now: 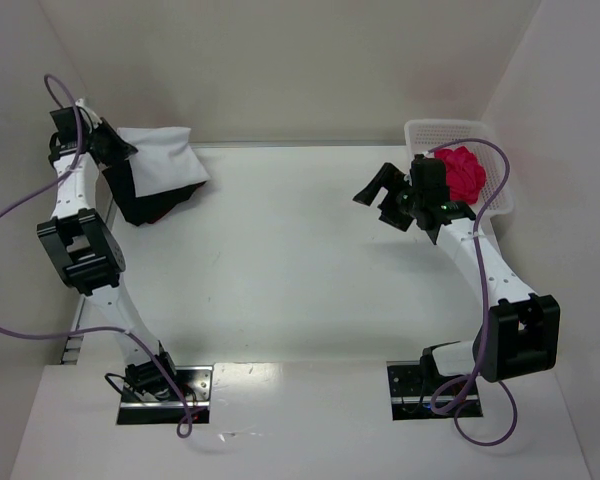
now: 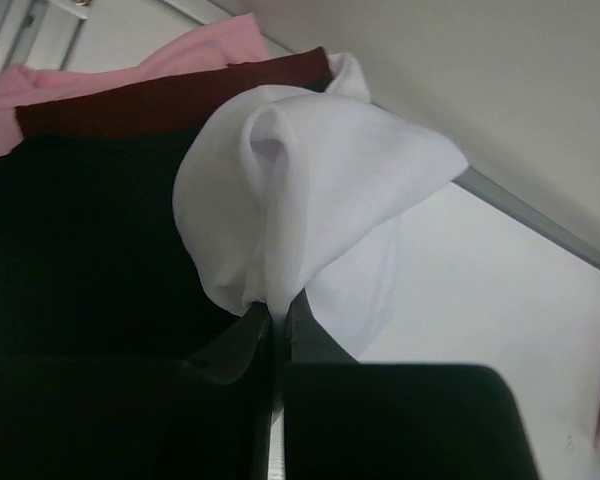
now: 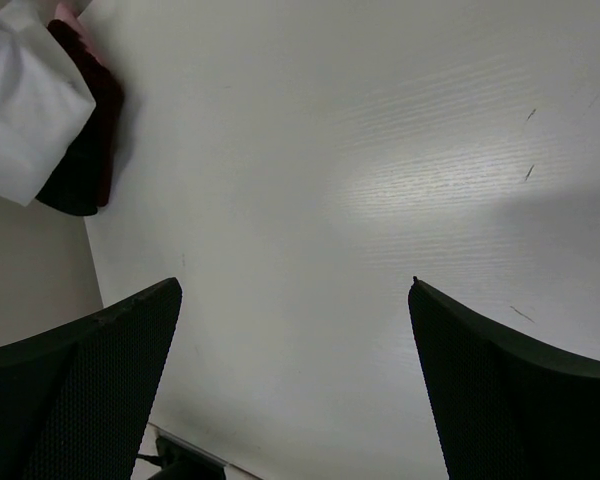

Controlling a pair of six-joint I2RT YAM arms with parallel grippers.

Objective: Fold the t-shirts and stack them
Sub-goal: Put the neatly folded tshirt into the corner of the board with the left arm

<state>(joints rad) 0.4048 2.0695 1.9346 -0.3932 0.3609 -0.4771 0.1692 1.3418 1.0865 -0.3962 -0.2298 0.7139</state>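
Note:
The white t-shirt (image 1: pixel 158 158) lies on top of a stack at the far left, over the black t-shirt (image 1: pixel 140 208). My left gripper (image 1: pixel 118 150) is shut on a bunched fold of the white shirt (image 2: pixel 310 180), pinched between the fingertips (image 2: pixel 278 308). Under it lie the black shirt (image 2: pixel 80 250), the dark red shirt (image 2: pixel 170 95) and a pale pink cloth layer (image 2: pixel 130 62). The bright pink-red t-shirt (image 1: pixel 462 170) sits crumpled in the basket. My right gripper (image 1: pixel 380 195) is open and empty above the table (image 3: pixel 295 285), left of the basket.
The white lattice basket (image 1: pixel 435 132) stands at the far right against the wall. Walls close in the table on the left, back and right. The right wrist view shows the stack in its far corner, with the white shirt (image 3: pixel 25 100) uppermost.

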